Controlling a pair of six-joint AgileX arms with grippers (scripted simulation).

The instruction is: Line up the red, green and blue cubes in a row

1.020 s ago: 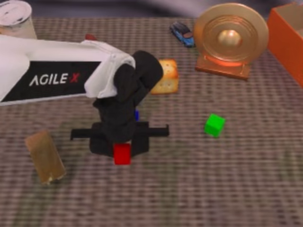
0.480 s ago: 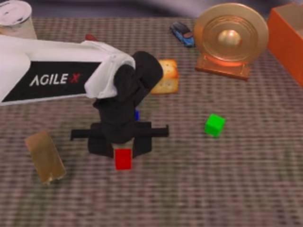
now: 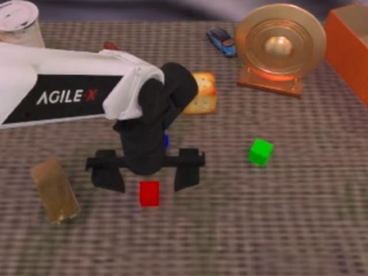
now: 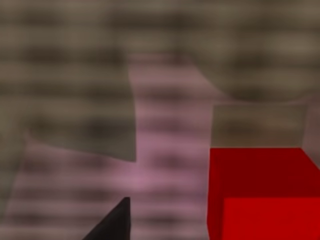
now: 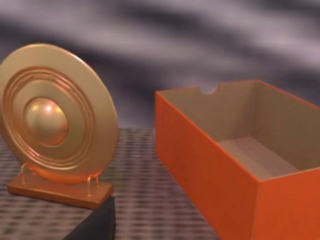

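Note:
The red cube point(image 3: 149, 193) lies on the woven table just in front of my left gripper point(image 3: 148, 179), which is open, its two black fingers spread wide on either side and touching nothing. In the left wrist view the red cube point(image 4: 265, 200) fills the corner, apart from one dark fingertip point(image 4: 114, 225). The green cube point(image 3: 260, 152) sits alone to the right. Only a sliver of the blue cube point(image 3: 166, 140) shows behind the left wrist. My right gripper point(image 5: 160, 237) is outside the top view and parked at the far right; one finger point(image 5: 97, 225) shows, and it is open.
A tan block point(image 3: 54, 191) lies at the left. Toast point(image 3: 202, 92) sits behind the left arm. At the back are a blue toy car point(image 3: 222, 41), a golden disc on a stand point(image 3: 280, 46), an orange box point(image 3: 351, 49) and a can point(image 3: 20, 23).
My left gripper has opened, its fingers spreading apart, and let go of the red cube, which now rests on the table slightly nearer the front.

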